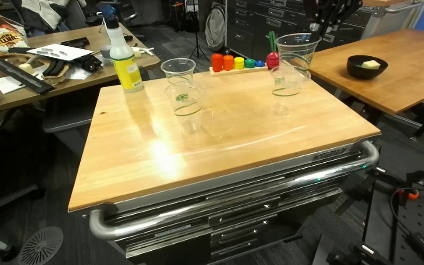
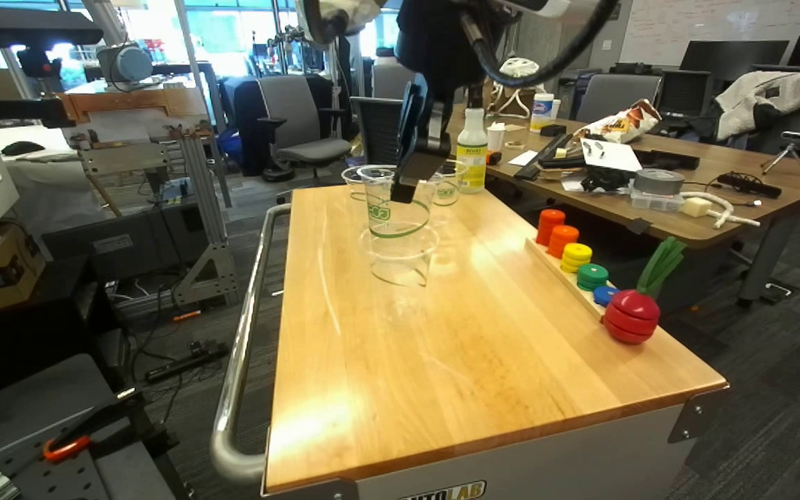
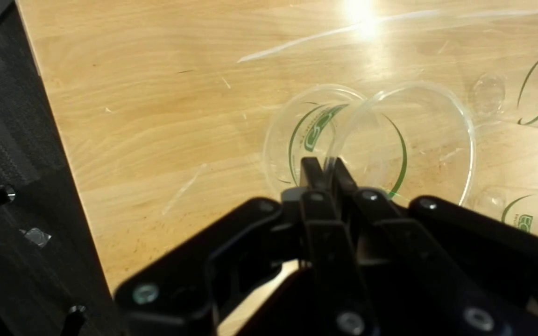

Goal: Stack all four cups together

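The cart worktop point(image 1: 248, 117) is surfaced in smooth, glossy wood; along its edge, a handle point(image 1: 241, 200) of polished metal is fitted. On and above it, shiny, see-through plastic is shown by the tumblers point(image 2: 396, 219); on it, a spray bottle point(image 1: 123, 59) is formed of cloudy plastic. Beyond it, rough fleece cloth point(image 1: 42, 13) is draped.

A spray bottle point(image 1: 127, 68) and coloured discs point(image 1: 239, 63) share the worktop point(image 1: 241, 121).
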Controlling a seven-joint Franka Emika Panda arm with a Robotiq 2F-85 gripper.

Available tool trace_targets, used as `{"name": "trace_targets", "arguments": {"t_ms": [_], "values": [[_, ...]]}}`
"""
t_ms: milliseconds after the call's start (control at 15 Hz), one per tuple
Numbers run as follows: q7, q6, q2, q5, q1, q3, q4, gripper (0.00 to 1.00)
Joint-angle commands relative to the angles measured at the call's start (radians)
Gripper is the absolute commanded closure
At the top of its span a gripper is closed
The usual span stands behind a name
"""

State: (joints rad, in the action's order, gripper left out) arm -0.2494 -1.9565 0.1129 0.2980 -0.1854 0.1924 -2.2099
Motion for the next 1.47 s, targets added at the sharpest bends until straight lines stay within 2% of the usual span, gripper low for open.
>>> {"name": "trace_targets", "arguments": {"t_ms": [0,67,133,200,400,800,1267,1333,1400], "values": [[0.053,-0.034,-0.021,0.038,-0.002,0.005,-0.007,0.98],[0.064,-0.038,-0.024,0.041,-0.002,0.005,-0.009,0.98],[0.077,-0.041,-0.025,0.04,-0.002,0.004,-0.012,0.68],[0.09,-0.047,-0.021,0.029,-0.003,0.004,-0.018,0.68],[0.114,-0.067,-0.007,0.013,-0.005,0.005,-0.034,0.46],[0.071,-0.149,-0.015,-0.119,0.003,-0.013,-0.087,0.0],[0.029,-0.225,-0.073,-0.199,0.032,-0.054,-0.092,0.0],[0.018,-0.24,-0.082,-0.218,0.032,-0.056,-0.091,0.25],[0.012,-0.245,-0.09,-0.233,0.031,-0.055,-0.088,0.28]]}}
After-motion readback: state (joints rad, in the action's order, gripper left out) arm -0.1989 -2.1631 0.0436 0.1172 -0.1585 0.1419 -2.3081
